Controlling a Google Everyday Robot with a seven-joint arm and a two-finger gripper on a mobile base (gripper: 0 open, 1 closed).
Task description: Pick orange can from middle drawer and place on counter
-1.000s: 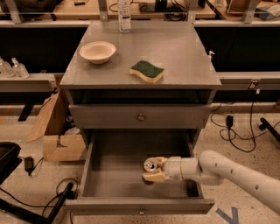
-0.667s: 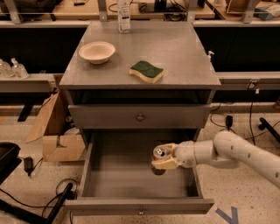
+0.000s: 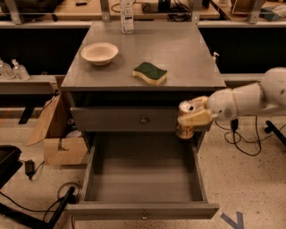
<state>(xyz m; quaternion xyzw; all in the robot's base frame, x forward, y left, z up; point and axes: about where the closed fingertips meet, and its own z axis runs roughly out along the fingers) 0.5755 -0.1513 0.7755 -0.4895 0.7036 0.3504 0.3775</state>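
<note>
My gripper (image 3: 191, 118) is shut on the orange can (image 3: 185, 130) and holds it upright in the air, in front of the partly open upper drawer's right end, above the right side of the open middle drawer (image 3: 143, 179). The can's silver top shows above the fingers (image 3: 196, 117) and its patterned lower part below them. The drawer's grey floor holds nothing. The counter (image 3: 178, 49) is the grey cabinet top, just above and behind the can. My white arm comes in from the right.
On the counter stand a cream bowl (image 3: 99, 53) at left, a green and yellow sponge (image 3: 150, 73) in the middle and a clear plastic bottle (image 3: 127, 12) at the back. A cardboard box (image 3: 60, 143) sits left of the cabinet. Cables lie on the floor.
The gripper has lifted the can out of the drawer, up and to the right, to the height of the upper drawer front. The drawer floor now holds nothing.
</note>
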